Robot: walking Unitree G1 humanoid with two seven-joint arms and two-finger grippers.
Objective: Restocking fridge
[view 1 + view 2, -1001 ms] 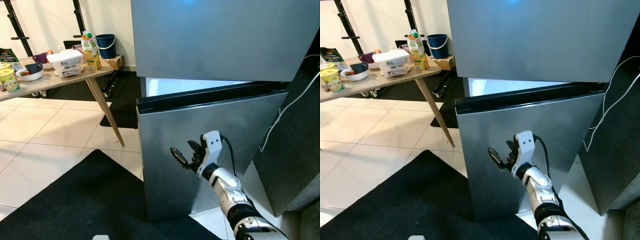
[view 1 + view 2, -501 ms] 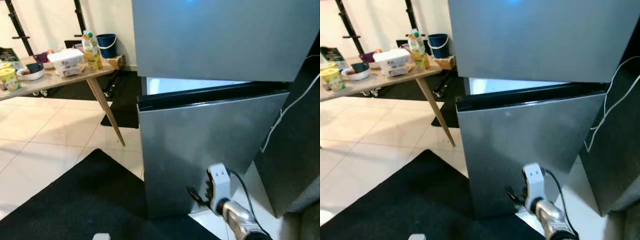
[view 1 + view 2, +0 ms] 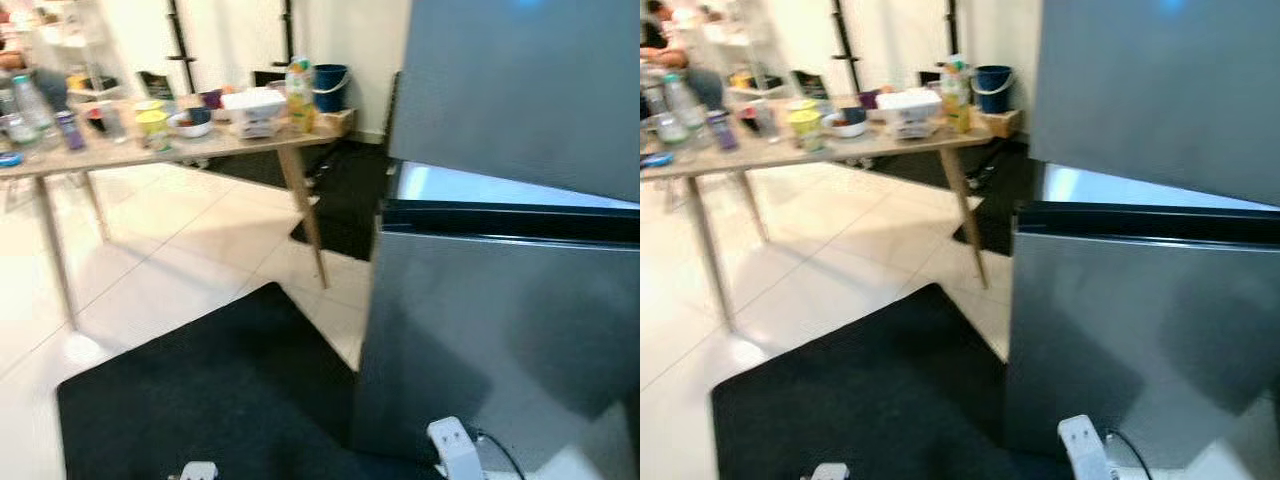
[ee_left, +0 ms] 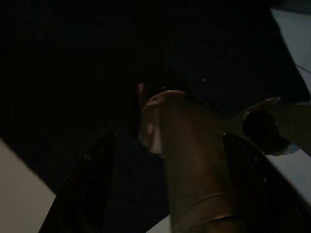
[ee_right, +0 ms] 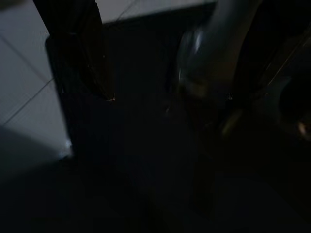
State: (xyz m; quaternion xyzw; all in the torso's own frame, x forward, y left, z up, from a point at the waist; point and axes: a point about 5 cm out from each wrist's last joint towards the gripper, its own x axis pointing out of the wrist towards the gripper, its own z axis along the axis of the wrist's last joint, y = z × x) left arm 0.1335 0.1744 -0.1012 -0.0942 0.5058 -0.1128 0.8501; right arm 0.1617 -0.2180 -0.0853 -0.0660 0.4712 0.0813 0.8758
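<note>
Tiled floor, black mat [image 3: 200, 390] lower left. Fridge [image 3: 520, 150] filled frame right, lower door [image 3: 500, 330] ajar. Juice carton [image 3: 298, 95] on surface [image 3: 150, 150] upper left: light, crushable, grip mid-body. My jaws: state unreadable, too dark.

table items [image 3: 150, 115] blurred, right pincer [image 3: 455, 455] cut off by edge
</note>
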